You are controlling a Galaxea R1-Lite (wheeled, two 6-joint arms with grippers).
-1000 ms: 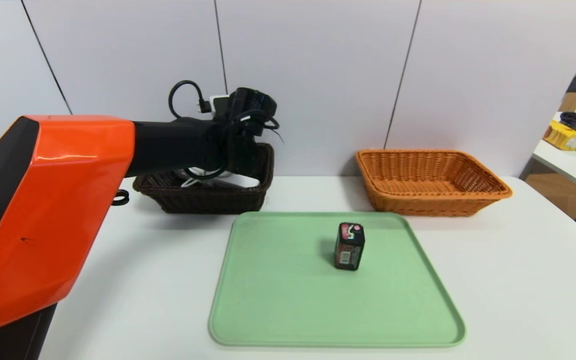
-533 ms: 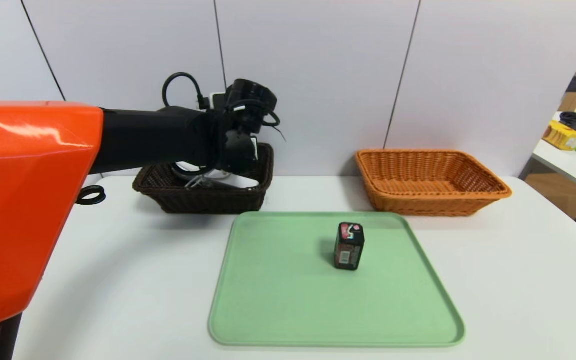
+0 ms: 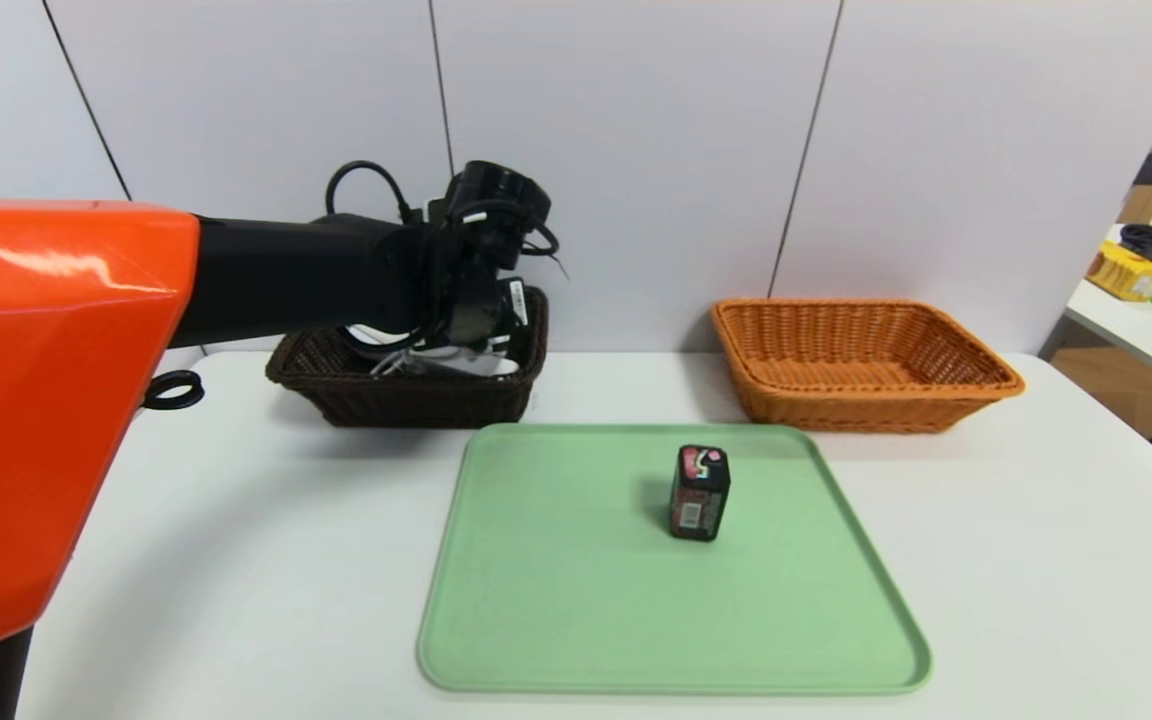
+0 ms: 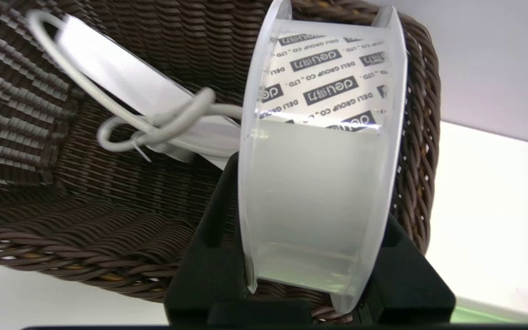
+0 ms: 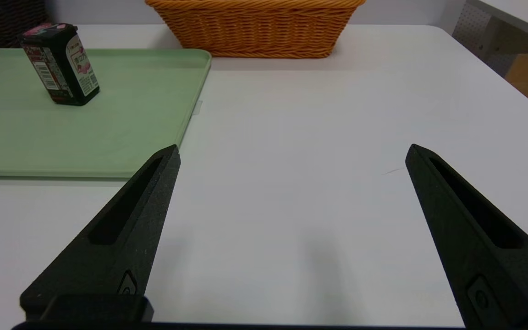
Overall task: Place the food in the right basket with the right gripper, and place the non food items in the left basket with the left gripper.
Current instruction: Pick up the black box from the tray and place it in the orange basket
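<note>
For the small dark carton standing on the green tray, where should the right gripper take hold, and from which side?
Probably across the mid-height side faces of the small dark carton, coming in level from the robot's side. It stands upright, alone on the green tray, taller than wide. The right gripper is parked with fingers open and pointing level.

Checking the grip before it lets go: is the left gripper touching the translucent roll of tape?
Touching. The left wrist view shows the left gripper with a black finger pressed against each side of the translucent roll of tape.
</note>
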